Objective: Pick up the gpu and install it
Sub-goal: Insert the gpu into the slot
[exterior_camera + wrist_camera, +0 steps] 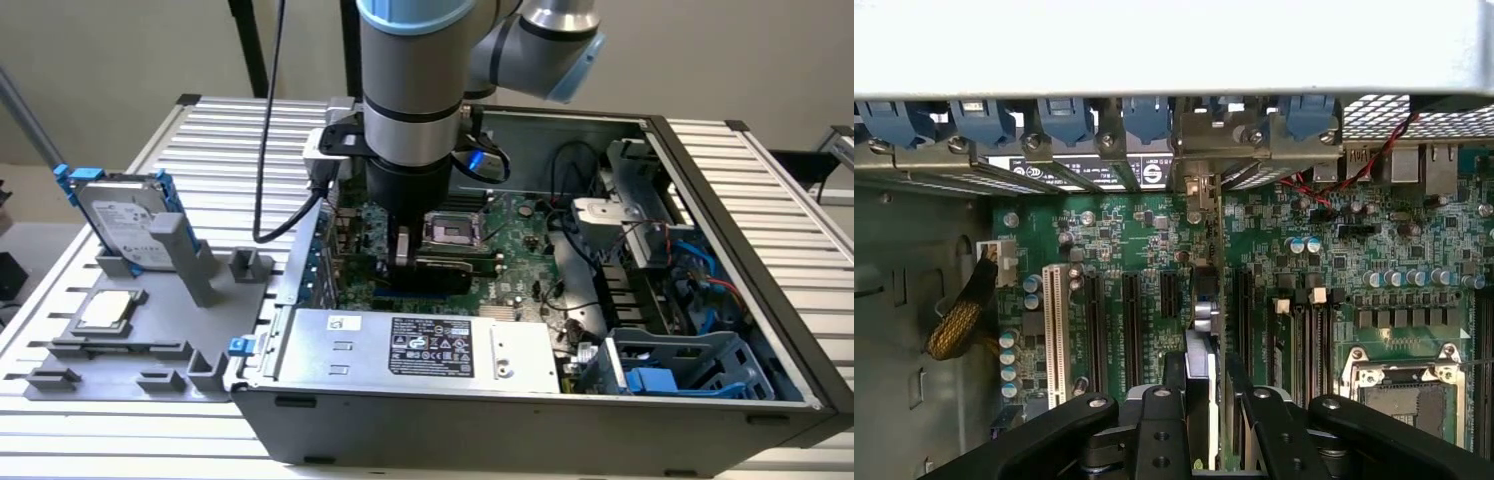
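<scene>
My gripper (400,258) is low inside the open computer case (694,150), over the green motherboard (514,215). It is shut on the gpu (1206,310), which stands on edge between my black fingers (1159,425). In the wrist view the card runs in line with the black expansion slots (1131,330), and its silver end bracket (1199,190) is up against the case's rear panel. The exterior view shows its black face (447,272) just beside the gripper. I cannot tell whether the card's lower edge is seated in a slot.
A grey fixture (134,350) at the exterior view's left holds a silver hard drive in a blue frame (127,225) and a square processor chip (107,310). Around the card are the CPU socket (454,232), the power supply (414,350), blue slot clips (1064,115) and loose cables (587,170).
</scene>
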Robot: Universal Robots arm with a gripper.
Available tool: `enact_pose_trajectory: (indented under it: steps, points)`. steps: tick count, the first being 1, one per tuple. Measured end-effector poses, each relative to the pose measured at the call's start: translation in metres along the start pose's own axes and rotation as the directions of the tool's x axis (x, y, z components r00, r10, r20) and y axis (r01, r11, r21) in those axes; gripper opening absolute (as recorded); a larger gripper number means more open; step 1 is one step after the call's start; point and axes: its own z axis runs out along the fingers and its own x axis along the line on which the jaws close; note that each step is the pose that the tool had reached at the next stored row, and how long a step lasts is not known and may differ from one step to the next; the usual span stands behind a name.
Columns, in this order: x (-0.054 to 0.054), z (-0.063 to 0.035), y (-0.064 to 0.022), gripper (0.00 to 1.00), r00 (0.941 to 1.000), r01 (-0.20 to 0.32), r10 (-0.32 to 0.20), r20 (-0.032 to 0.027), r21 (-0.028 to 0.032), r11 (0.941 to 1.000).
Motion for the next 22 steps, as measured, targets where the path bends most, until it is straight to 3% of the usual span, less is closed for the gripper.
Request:
enact_pose_trajectory:
  steps: [12,22]
  points:
    - [-0.0006,0.0003,-0.0001,0.26,1.0000,0.000,0.000,0.0034,0.0002,1.0000]
    - [-0.0006,0.0000,0.0000,0.26,1.0000,0.000,0.000,0.0025,-0.0004,1.0000]
